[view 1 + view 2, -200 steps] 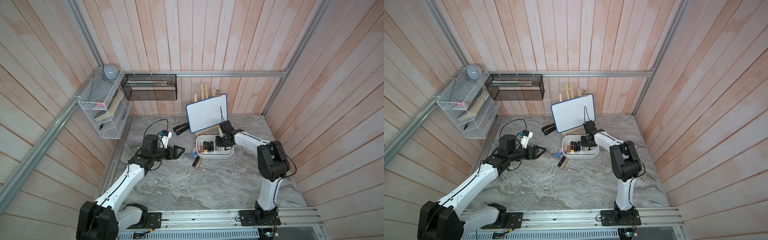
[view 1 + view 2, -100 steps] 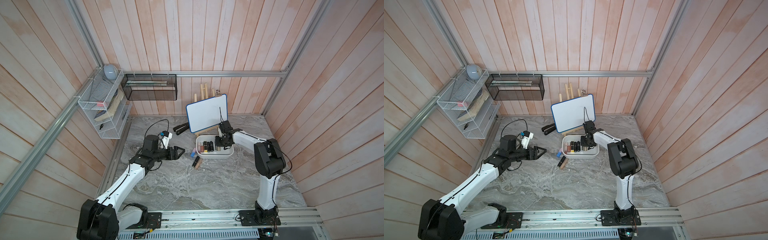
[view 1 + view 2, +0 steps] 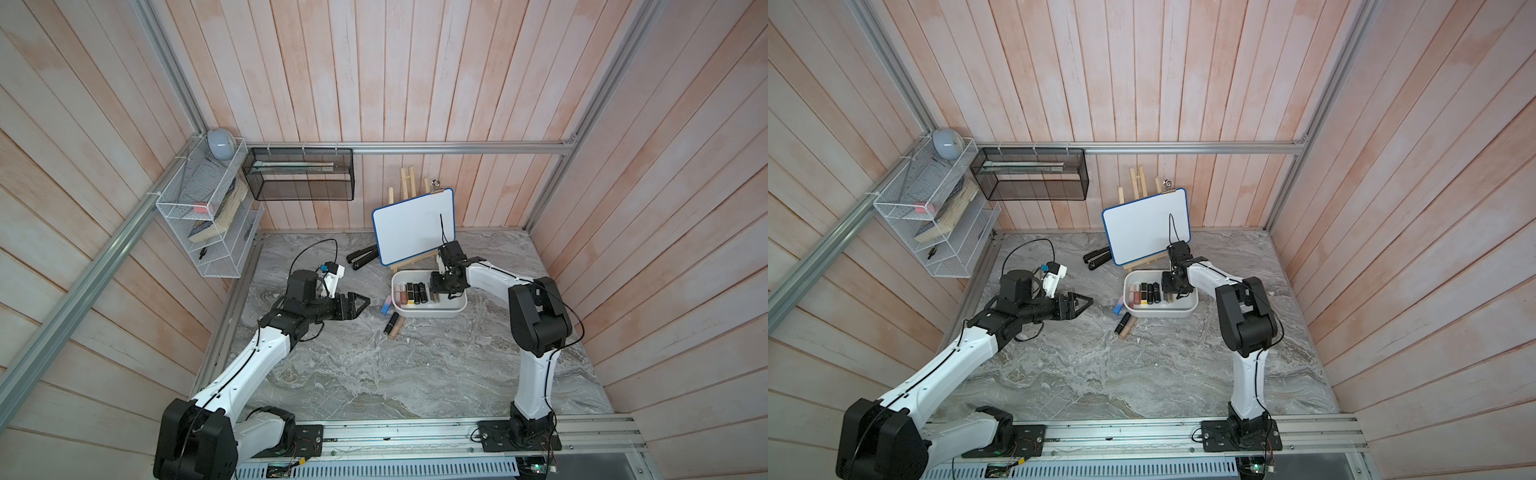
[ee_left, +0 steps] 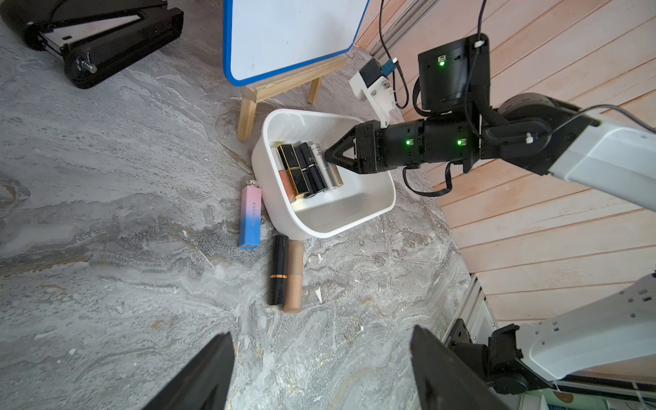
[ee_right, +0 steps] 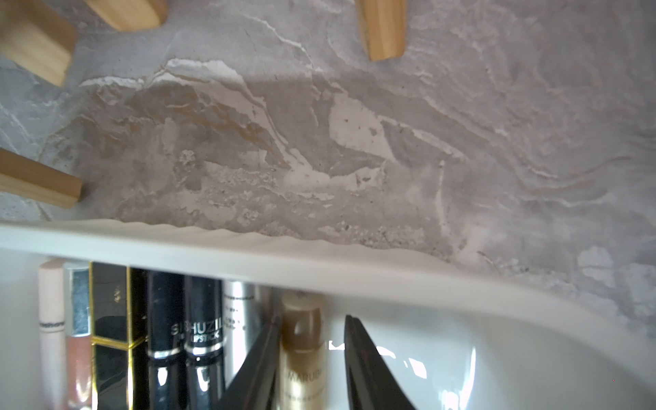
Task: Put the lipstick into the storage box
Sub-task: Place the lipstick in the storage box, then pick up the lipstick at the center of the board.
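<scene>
The white storage box [image 3: 428, 314] [image 4: 319, 232] stands on the marble table and holds a row of several lipsticks. My right gripper [image 3: 442, 291] [image 5: 312, 319] reaches down into it. Its jaws stand slightly open around a gold lipstick [image 5: 301, 340] at the end of the row: one finger lies against the tube, and a gap shows at the other. Outside the box lie a pink-and-blue tube [image 4: 250, 216], a black lipstick [image 4: 278, 269] and a tan one [image 4: 294, 277]. My left gripper [image 3: 361, 305] [image 4: 321, 332] hovers open and empty to the left of them.
A whiteboard on a wooden easel [image 3: 413, 230] stands just behind the box, its legs close to the rim. A black stapler [image 3: 363, 257] lies to its left. A black mesh basket [image 3: 299, 180] and a white wire rack [image 3: 208, 216] hang on the walls.
My right gripper's jaws have parted a little around the gold lipstick inside the box. The left arm has barely moved.
</scene>
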Available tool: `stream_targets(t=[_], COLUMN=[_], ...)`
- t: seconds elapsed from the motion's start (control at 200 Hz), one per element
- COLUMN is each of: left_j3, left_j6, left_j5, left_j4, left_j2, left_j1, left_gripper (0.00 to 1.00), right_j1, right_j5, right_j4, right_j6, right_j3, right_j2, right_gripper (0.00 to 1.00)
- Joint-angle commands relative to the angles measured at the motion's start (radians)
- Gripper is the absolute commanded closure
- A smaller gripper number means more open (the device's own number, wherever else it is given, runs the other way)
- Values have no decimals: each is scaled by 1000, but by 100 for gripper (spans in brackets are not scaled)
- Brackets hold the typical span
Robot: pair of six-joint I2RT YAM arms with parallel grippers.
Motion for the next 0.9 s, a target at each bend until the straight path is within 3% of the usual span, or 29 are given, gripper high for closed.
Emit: stream_targets(t=[0.0, 0.315, 0.695, 0.895], left_j3=[-17, -4, 93, 165], left_j6=[21, 40, 122, 138], left_j5=[3, -25, -389, -463], left_j4=[2, -14, -163, -155], left_j2=[-15, -1, 180, 316], left_j1=[-4, -39, -206, -248], left_gripper=[17, 17, 20, 24], right_j1=[-1, 1, 46, 65], right_j5=[-24, -47, -70, -116], right_j4=[0, -13, -19, 16], right_j6=[-1, 20, 77, 125], right_j3=[9, -22, -159, -247], right_j2=[-5, -143, -428, -536], right_gripper=[64, 64, 64, 64])
